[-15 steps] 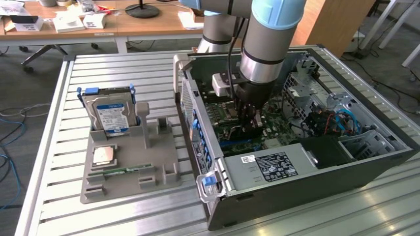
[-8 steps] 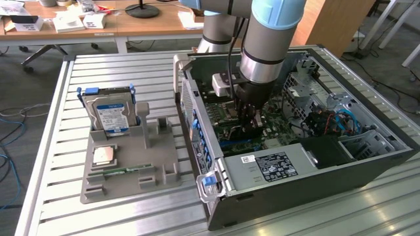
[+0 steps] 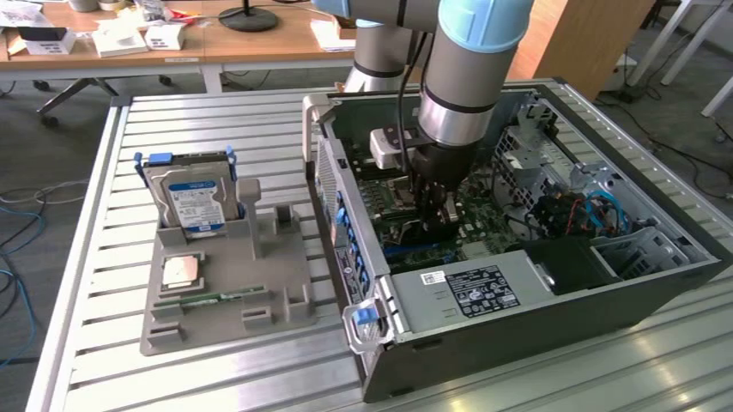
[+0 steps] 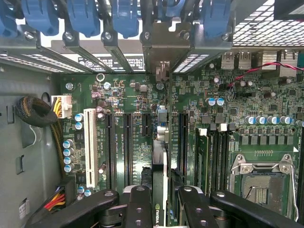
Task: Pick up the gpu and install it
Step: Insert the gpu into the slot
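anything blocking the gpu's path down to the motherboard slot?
Nothing visible. The gripper holds the gpu edge-on just above the motherboard, between the dark expansion slots. No cable or bracket crosses beneath it in the wrist view.

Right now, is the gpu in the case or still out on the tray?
In the case. The gpu stands on edge between the gripper fingers, over the motherboard slots. Whether it is fully seated: cannot tell.

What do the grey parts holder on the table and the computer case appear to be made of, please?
The grey parts holder looks like matte moulded or printed plastic: uniform dull grey, blocky slots, no shine. The computer case looks like sheet metal: thin folded walls, a perforated panel, bare grey inside and dark paint outside. Its blue latch seems to be plastic.
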Motion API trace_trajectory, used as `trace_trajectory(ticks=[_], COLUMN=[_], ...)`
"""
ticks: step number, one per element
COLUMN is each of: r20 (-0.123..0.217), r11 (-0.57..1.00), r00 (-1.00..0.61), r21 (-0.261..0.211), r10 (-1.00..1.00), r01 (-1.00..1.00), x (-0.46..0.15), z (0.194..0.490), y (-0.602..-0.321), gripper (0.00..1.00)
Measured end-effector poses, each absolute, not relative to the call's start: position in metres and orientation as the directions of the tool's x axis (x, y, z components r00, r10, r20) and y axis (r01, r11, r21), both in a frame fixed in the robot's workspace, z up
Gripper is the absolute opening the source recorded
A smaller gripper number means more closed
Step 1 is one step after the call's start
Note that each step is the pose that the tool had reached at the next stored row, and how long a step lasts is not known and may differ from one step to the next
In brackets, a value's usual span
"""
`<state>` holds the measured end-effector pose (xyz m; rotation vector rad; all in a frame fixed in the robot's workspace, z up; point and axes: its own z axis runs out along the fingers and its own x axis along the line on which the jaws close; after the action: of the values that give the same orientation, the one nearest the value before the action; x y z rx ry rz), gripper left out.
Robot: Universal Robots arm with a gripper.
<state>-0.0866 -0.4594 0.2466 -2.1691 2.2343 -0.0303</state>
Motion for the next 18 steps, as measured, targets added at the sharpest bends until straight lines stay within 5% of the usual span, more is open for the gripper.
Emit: trace_trajectory(ticks=[18], r20=[-0.006], r11=[0.03], r00=[-0.03], r21=[-0.034], r10=[-1.0], r01=[-0.999], x=[-0.089], z=[0.2453], y=[-0.4594], gripper=[0.26])
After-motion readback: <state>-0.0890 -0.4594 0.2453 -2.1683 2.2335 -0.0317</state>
